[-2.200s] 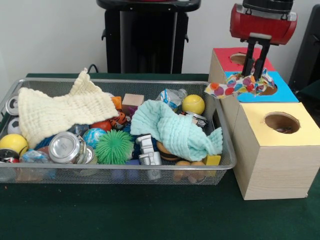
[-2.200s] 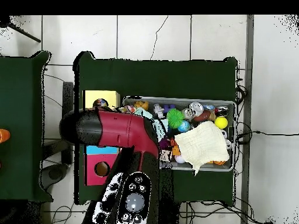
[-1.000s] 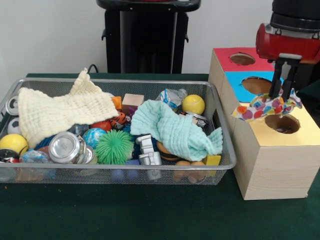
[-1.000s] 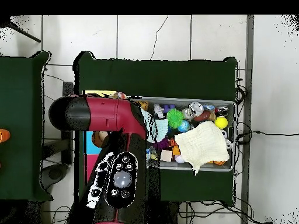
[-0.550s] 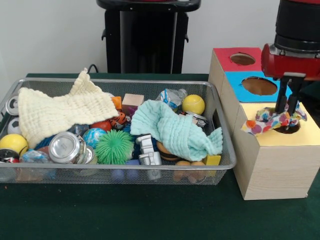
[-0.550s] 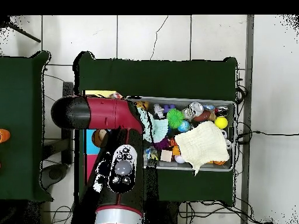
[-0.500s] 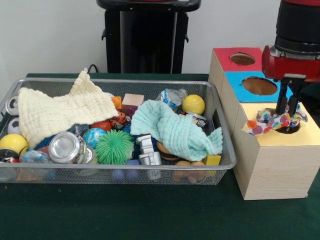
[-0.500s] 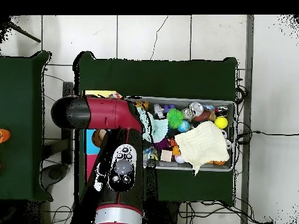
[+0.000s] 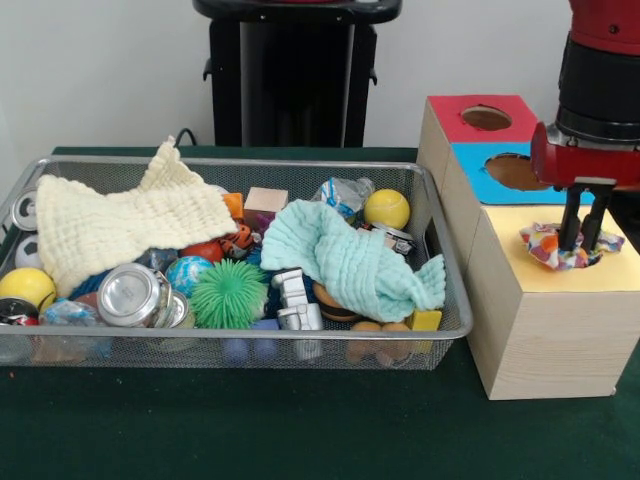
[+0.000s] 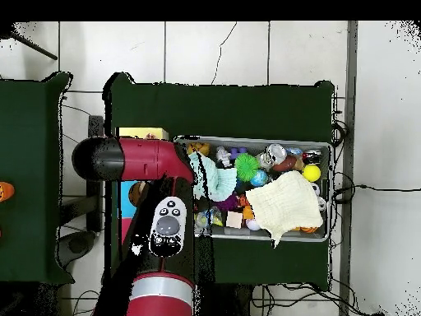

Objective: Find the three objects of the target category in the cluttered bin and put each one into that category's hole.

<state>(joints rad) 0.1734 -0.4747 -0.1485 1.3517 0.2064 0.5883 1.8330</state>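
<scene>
My gripper [image 9: 583,243] points straight down over the yellow-faced cube [image 9: 620,272] at the right. It is shut on a polka-dot cloth [image 9: 545,246], whose middle is pushed down into the cube's round hole while its edges bunch above the rim. The cloth hides the hole. The wire mesh bin [image 9: 240,161] stands to the left, full of clutter; no other polka-dot cloth shows in it. In the overhead view the arm [image 10: 140,159] covers the gripper and most of the cubes; the bin [image 10: 322,148] lies to its right.
The blue-faced cube [image 9: 490,182] and the red-faced cube [image 9: 455,112] stand behind the yellow one. In the bin lie a cream waffle cloth [image 9: 120,222], a mint-green cloth [image 9: 350,256], a green spiky ball [image 9: 229,293], cans and balls. The black pedestal [image 9: 295,75] is behind.
My gripper has carried the polka-dot cloth from over the blue cube to the yellow cube and lowered it into the hole; the cloth is now bunched lower in the opening.
</scene>
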